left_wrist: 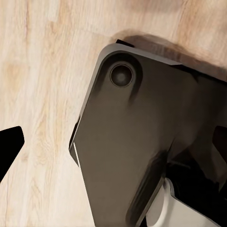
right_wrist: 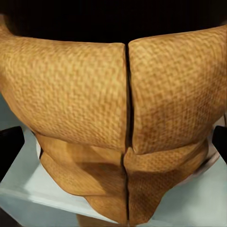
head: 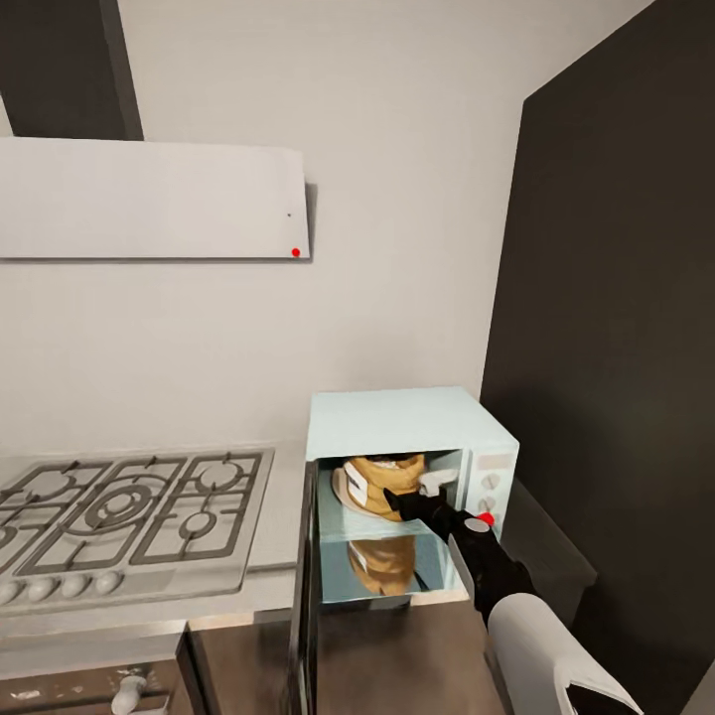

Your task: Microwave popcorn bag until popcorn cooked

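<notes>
One arm reaches into the microwave (head: pixel 407 422), the right one, at about 4 o'clock in the head view. The pale mint box sits on the countertop (head: pixel 283 516) with its door (head: pixel 303 586) swung open toward the camera, and two knobs (head: pixel 490 489) and a red dot (head: pixel 486 517) show on its front panel. Inside the cavity the popcorn bag (head: pixel 382 484) rests on the white turntable (head: pixel 343 489), its tan weave mirrored in the glossy surface in front of the cavity. The right gripper (head: pixel 422 494) is at the bag's 3 o'clock side, touching or just beside it; its fingers stand wide open and do not clamp the sack. In the right wrist view the popcorn bag (right_wrist: pixel 113 123) is very close, a vertical seam down its middle, with dark fingertips (right_wrist: pixel 9 146) wide apart at the two edges of the frame.

At 9 o'clock from the microwave lies the gas hob (head: pixel 124 521) with its grey grates, and a white hood (head: pixel 149 199) hangs on the wall at 11 o'clock, a small red dot at its corner.

The left wrist view looks down at the wood-plank floor (left_wrist: pixel 42 71) and a dark part of the robot base (left_wrist: pixel 137 142); the left fingers' spread cannot be judged
</notes>
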Robot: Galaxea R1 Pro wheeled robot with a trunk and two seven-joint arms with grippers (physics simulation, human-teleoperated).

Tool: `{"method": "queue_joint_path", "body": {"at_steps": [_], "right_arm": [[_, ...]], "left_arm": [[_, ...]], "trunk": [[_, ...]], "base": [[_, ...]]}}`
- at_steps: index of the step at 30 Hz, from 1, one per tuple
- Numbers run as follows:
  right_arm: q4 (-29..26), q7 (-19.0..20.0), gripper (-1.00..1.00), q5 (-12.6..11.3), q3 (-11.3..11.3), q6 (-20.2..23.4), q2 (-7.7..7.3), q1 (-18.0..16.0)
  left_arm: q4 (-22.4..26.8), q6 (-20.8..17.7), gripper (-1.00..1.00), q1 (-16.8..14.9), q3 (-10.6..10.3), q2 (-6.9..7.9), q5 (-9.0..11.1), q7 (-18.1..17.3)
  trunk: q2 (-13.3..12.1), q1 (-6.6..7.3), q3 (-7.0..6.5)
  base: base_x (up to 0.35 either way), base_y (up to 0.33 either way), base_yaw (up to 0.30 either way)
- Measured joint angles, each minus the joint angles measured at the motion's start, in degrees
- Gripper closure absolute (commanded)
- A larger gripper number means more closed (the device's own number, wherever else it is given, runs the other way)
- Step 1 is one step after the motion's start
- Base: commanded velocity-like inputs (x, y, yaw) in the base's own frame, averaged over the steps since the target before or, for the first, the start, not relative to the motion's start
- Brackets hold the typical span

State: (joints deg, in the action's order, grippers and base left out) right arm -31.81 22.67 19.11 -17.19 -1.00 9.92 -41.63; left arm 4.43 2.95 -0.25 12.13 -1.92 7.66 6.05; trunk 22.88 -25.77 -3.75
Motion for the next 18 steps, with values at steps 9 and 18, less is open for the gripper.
{"method": "queue_joint_path", "body": {"at_steps": [9, 18], "right_arm": [[0.0, -0.1, -1.0, 0.4, -0.1, 0.1, 0.0, 0.0], [0.1, -0.1, -1.0, 0.3, -0.3, 0.2, 0.0, 0.0]], "left_arm": [[0.0, 0.0, -1.0, 0.0, 0.1, -0.2, 0.0, 0.6], [-0.1, 0.0, -1.0, 0.0, 0.1, -0.26, 0.0, 0.6]], "trunk": [[0.0, -0.04, 0.0], [0.0, -0.04, 0.0]], "base": [[-0.264, 0.0, 0.0], [-0.346, 0.0, 0.0]]}}
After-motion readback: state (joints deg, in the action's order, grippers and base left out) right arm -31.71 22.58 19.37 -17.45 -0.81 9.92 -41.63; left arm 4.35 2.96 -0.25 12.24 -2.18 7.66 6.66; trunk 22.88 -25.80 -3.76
